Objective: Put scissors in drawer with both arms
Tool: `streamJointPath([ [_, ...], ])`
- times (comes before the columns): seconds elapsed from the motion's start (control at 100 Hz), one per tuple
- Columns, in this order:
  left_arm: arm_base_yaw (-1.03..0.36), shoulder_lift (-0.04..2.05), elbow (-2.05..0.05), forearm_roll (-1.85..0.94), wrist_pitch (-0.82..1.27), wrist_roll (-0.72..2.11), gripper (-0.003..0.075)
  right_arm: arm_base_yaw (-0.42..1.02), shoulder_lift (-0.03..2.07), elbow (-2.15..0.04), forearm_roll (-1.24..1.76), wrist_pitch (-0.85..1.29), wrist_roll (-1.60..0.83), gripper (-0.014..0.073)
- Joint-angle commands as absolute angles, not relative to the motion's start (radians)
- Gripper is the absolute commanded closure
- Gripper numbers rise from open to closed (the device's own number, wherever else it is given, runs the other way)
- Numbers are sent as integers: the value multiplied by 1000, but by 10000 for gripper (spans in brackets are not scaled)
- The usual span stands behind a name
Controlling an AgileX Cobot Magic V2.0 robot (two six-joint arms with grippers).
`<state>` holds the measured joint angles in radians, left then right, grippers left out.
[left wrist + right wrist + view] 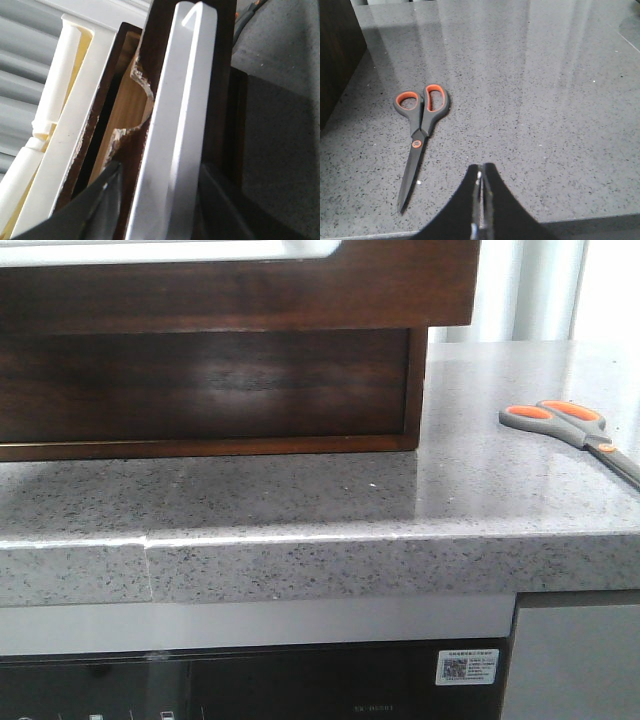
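- Opening the drawer point(230, 285) looks like the step in hand; the scissors point(572, 426) lie untouched on the bench point(300, 510).
- Left end effector point(160, 200): fingers spread, one either side of the drawer's pale handle bar point(175, 135). Whether the pads press on it I cannot tell, so a grip is not confirmed.
- Right end effector point(481, 200): fingertips pressed together, nothing between them, hanging over bare bench.
- Scissors point(420, 125) lie flat and closed, ahead of the right end effector and off to one side, apart from it. The blade tips point back toward it; the orange-lined loops lie farther out.
- The dark cabinet side point(335, 55) stands beyond the scissors, close by the loops.
- Next move, by my reckoning: the right end effector must spread, shift sideways over the scissors and come down near the orange pivot dot point(417, 144). Thin blades flat on stone leave little to get under.
- The left arm would need to keep the drawer out far enough to take them.
- Front view alone shows the drawer front jutting out over the cabinet point(200, 390), a white handle along its top, and the scissors well off to the side; neither end effector appears there.
- Left wrist view alone shows a notched wood panel point(137, 95) behind the handle.
- Right wrist view alone shows the whole scissors; the front view cuts off the blades.
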<state>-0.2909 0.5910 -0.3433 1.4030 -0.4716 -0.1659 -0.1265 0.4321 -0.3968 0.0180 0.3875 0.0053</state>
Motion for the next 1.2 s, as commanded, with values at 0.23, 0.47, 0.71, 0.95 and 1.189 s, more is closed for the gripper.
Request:
streamJointPath([
  [0.23, -292, 590, -350, 1431, -595, -242, 416, -129, 445, -431, 17, 314, 0, 710],
  [0.47, -292, 590, -377, 1217, -637, -242, 416, -95, 446, -447, 17, 320, -11, 709],
  [0.71, -292, 537, -453, 1016, -630, -242, 439, 18, 552, -558, 17, 399, -53, 603],
  [0.95, -292, 365, -463, 841, -460, -242, 710, 122, 788, -744, 17, 473, -53, 378],
  [1.189, -292, 216, -463, 650, -210, -243, 716, 124, 1083, -995, 34, 692, -51, 373],
])
